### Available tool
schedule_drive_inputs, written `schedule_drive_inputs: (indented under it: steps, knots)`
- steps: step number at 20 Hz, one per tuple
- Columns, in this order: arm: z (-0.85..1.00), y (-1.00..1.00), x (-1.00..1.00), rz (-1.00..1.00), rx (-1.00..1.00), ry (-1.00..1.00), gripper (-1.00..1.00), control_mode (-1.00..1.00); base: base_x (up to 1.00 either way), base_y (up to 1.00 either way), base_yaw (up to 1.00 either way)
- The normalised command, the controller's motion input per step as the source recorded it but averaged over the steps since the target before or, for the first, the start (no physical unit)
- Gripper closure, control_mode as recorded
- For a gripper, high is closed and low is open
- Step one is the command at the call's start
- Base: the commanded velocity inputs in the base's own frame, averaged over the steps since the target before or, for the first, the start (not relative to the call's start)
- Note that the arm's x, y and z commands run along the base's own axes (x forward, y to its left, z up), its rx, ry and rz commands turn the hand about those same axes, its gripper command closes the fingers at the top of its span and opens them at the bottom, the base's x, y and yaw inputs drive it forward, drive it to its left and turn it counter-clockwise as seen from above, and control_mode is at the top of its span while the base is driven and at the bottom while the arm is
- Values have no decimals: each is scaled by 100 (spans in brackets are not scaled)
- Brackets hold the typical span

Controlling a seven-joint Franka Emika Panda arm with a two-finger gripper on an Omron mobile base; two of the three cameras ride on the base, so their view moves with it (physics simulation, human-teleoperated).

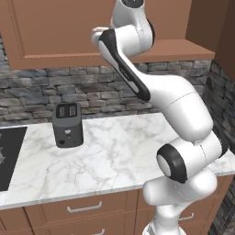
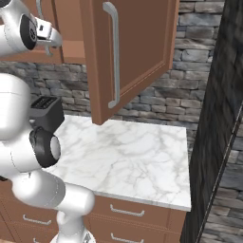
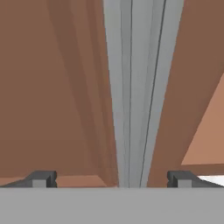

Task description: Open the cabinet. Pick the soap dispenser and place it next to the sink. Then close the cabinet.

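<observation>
Reddish-brown cabinet (image 1: 55, 32) above marble counter (image 1: 110, 151), dark toaster (image 1: 68, 125) standing on it. Right base view: right cabinet door (image 2: 137, 52) swung open. Hand view: gripper (image 3: 112, 178) spread wide, silver bar handle (image 3: 133, 87) between its fingertips.

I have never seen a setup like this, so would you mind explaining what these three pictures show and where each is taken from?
These are rendered images of a simulated kitchen. The white jointed machine is a robot arm on a base that can drive. Two pictures come from cameras on that base, one behind the arm on each side; the third looks along the gripper itself. On the marble counter stands a dark toaster. Above, one cabinet door is swung partly open. In the hand view, the two dark fingertips stand wide apart on either side of a long silver bar handle. The gripper is open and holds nothing.
</observation>
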Motion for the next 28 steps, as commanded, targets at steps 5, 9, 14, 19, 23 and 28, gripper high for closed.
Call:
schedule_drive_inputs:
  steps: [5, 9, 14, 19, 23, 28]
  knots:
    - [0, 3, 0, -4, 0, -6, -100, -100, 0, 0, 0]
    - [0, 0, 1, -11, 0, 0, -100, -100, 0, 0, 0]
    - [0, -6, 18, -5, 0, 0, -100, -100, 0, 0, 0]
    - [0, -24, 33, 0, 0, 0, -100, -100, 0, 0, 0]
    - [-4, -27, 26, 0, 0, 0, -100, -100, 0, 0, 0]
    - [0, 0, 0, 0, 0, 0, 100, -100, 0, 0, 0]
